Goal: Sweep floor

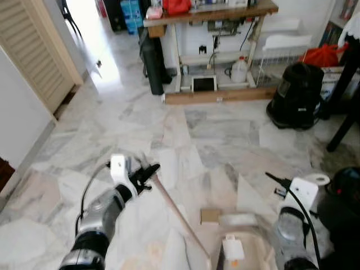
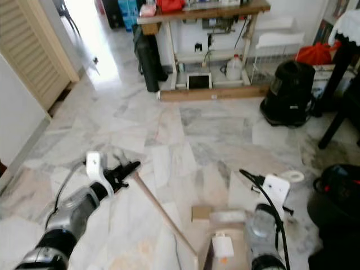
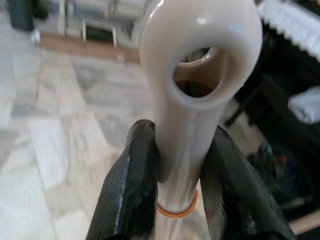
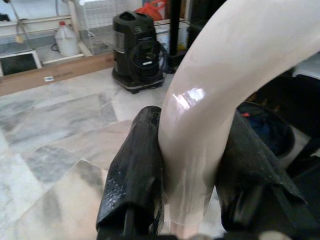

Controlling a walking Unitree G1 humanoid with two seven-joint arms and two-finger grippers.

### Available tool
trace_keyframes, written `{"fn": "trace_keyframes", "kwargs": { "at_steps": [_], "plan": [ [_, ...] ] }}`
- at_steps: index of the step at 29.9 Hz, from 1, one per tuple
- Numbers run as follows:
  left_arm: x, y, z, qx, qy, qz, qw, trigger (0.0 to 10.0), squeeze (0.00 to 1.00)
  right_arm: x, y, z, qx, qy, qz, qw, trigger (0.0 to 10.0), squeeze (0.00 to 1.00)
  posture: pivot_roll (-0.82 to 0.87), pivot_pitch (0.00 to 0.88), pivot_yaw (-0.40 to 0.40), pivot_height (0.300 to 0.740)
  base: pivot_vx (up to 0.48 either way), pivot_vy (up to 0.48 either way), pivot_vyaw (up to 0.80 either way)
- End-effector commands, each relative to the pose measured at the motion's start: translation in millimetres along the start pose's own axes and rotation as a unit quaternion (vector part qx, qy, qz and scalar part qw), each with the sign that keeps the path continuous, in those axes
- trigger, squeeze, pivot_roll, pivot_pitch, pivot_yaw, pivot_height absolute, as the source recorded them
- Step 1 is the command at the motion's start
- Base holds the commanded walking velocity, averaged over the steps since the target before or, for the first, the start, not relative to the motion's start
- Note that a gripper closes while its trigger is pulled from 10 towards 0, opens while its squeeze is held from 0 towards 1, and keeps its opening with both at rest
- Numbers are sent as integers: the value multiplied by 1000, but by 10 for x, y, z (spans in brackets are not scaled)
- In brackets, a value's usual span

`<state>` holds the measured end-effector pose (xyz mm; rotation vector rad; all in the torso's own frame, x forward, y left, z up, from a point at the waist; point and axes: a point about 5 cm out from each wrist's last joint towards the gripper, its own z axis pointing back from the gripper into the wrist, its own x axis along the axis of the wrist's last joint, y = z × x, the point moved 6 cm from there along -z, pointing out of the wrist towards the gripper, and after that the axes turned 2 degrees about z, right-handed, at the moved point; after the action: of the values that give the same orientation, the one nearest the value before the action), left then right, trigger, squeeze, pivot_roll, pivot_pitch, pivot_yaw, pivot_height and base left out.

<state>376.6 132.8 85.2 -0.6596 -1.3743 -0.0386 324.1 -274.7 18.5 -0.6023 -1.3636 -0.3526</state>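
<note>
While the broom handle (image 1: 174,211) slants low over the marble floor (image 1: 225,135), the left end effector (image 3: 177,175) clamps it just below its hanging loop (image 3: 202,65). The right end effector (image 4: 192,175) is closed on a curved cream dustpan handle (image 4: 235,75). Near its tip, the grip looks liable to twist on a hard stroke. Ahead, a black vacuum cleaner (image 1: 295,95) and a wooden counter (image 1: 211,14) could catch a wide sweep.

We see a floor (image 1: 214,129) of grey-and-white veined marble, a cream broom handle (image 3: 195,100) with an orange ring (image 3: 176,212), and glossy black fingers (image 3: 127,195) on our left hand (image 3: 175,190) (our right hand (image 4: 195,190) likewise). A black vacuum cleaner (image 1: 295,95) stands near a brown-topped desk (image 1: 225,12).
</note>
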Motion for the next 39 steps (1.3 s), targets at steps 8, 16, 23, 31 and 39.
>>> {"fn": "trace_keyframes", "kwargs": {
  "at_steps": [8,16,23,31,39],
  "plan": [
    [433,-15,115,4,-57,-22,998,10000,0,62,85,-22,9,-3,-10,1000,10000,0,-11,0,114,740,0,0,0],
    [414,-76,57,37,-55,-46,997,10000,0,108,66,-89,1,9,-54,999,10000,0,-29,0,103,740,0,0,0],
    [442,-23,-18,65,-68,-69,993,10000,0,167,97,-117,16,3,-72,997,10000,0,-34,0,85,740,0,0,0],
    [672,136,14,127,-112,-136,976,10000,0,230,115,-137,27,-3,-112,993,10000,0,-58,0,72,740,0,0,0],
    [679,156,-39,145,-119,-188,964,10000,0,250,144,-197,13,30,-222,975,10000,0,-68,0,59,740,0,0,0]
  ]
}}
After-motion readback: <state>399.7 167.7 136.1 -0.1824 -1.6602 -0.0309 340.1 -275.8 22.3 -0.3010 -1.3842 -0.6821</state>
